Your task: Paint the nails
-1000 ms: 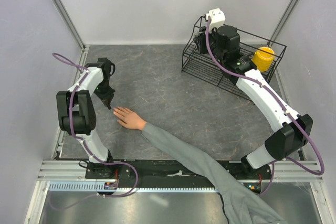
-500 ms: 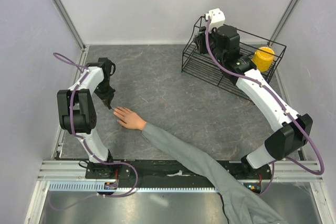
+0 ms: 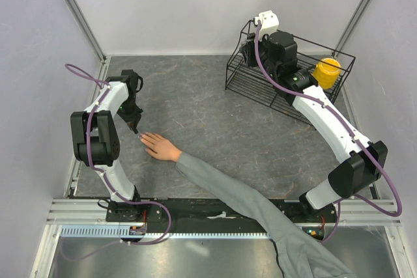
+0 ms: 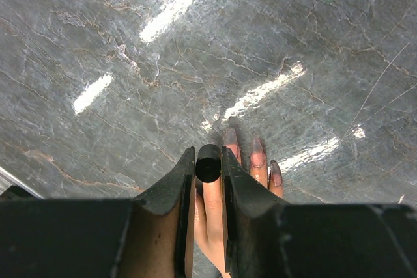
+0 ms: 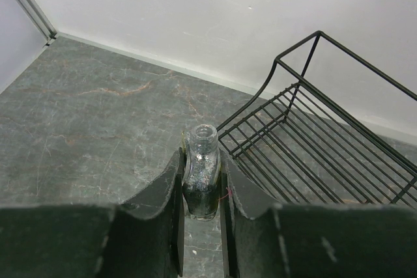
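Nothing visibly moved; left claw [image 4: 208,153] pinches black cap [image 4: 208,164] above partly hidden nails [image 4: 257,159]; right claw [image 5: 201,154] pinches bottle [image 5: 201,183].

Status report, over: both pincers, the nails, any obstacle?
Left pincer shut on black cap, at the hand. Right pincer shut on open polish bottle. Nails in view, but the cap blocking one of them.

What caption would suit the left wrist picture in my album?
Left gripper clamps a round black cap above a person's hand lying on the grey marbled table, nails showing.
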Controlling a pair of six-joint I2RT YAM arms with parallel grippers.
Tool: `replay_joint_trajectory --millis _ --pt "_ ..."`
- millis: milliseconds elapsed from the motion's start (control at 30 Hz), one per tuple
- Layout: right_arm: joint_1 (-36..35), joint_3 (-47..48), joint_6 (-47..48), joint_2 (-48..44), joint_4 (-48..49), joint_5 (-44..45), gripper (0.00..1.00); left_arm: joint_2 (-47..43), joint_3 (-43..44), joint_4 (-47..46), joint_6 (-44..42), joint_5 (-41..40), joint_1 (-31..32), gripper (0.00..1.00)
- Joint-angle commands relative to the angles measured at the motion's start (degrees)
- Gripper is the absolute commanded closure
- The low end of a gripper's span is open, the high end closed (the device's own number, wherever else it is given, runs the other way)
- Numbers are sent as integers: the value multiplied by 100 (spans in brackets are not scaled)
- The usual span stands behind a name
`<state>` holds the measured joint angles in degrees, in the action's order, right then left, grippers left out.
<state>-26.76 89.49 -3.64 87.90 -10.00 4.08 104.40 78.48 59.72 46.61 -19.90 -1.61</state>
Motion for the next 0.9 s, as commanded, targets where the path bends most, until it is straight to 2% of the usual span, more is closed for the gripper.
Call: replay_joint_trajectory --millis 0,867 --pt "13 235 -14 -27 235 -47 100 -16 177 13 59 -67 -15 98" --pt "13 270 83 -54 209 5 100 327 317 -14 -11 -181 -24 98"
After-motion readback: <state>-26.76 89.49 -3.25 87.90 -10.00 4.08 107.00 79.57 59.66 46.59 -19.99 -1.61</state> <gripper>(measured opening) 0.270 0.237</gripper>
